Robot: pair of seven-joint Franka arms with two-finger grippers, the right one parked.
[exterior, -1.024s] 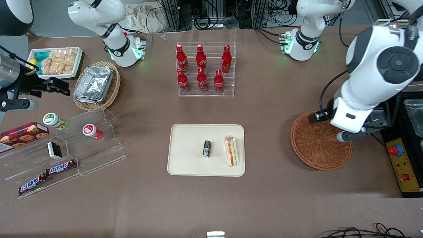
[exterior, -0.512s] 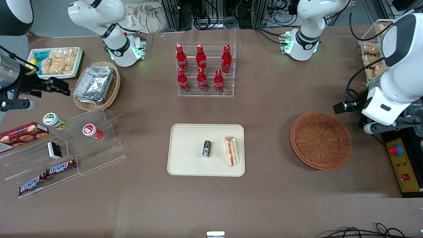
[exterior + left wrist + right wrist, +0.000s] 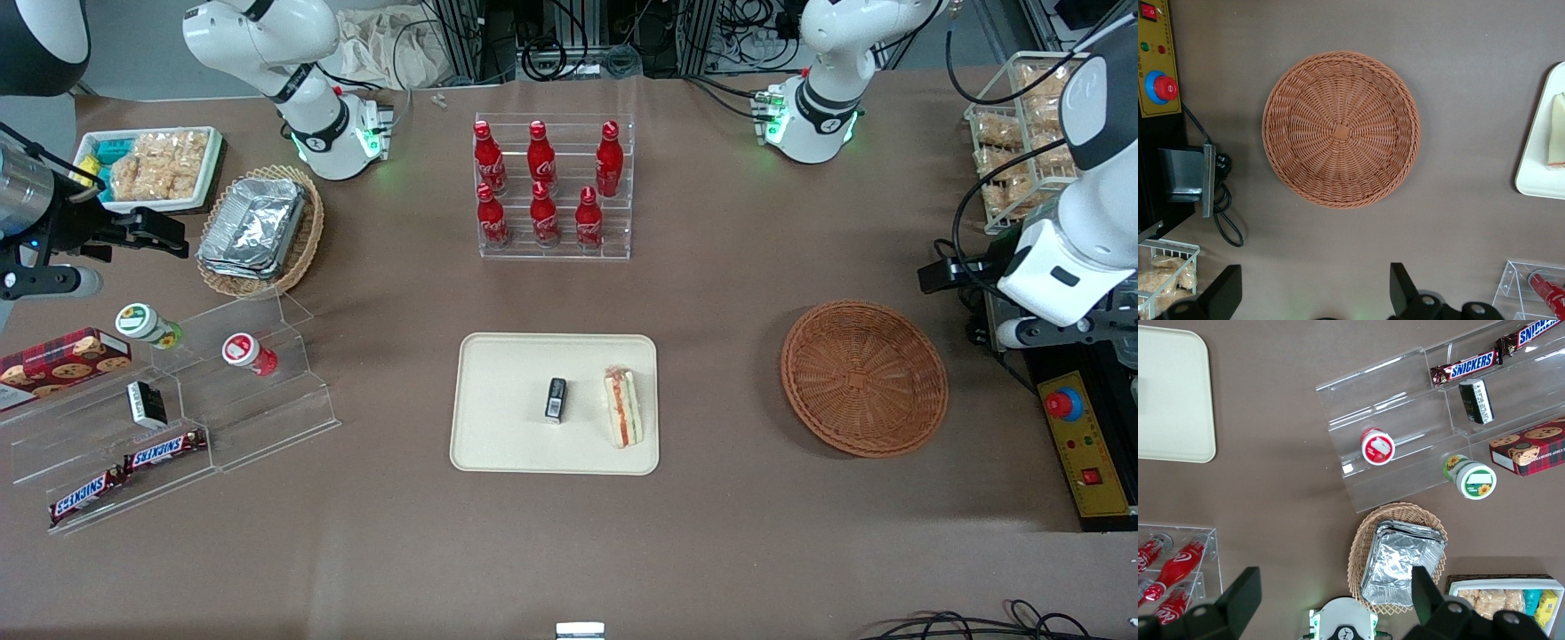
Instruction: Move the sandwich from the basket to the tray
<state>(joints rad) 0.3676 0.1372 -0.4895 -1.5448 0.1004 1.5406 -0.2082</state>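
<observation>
The sandwich (image 3: 624,408) lies on the tray (image 3: 498,444) (job done), so the gripper (image 3: 1315,300) hangs wide open, holding nothing, above the bare basket (image 3: 863,378) at three o'clock.

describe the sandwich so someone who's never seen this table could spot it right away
Find the cream tray at the table's middle, nearer the front camera than the rack of red cola bottles. The sandwich lies on it beside a small black packet. It alone is pale bread with red-and-green filling. The gripper hangs open above the empty wicker basket.
</observation>
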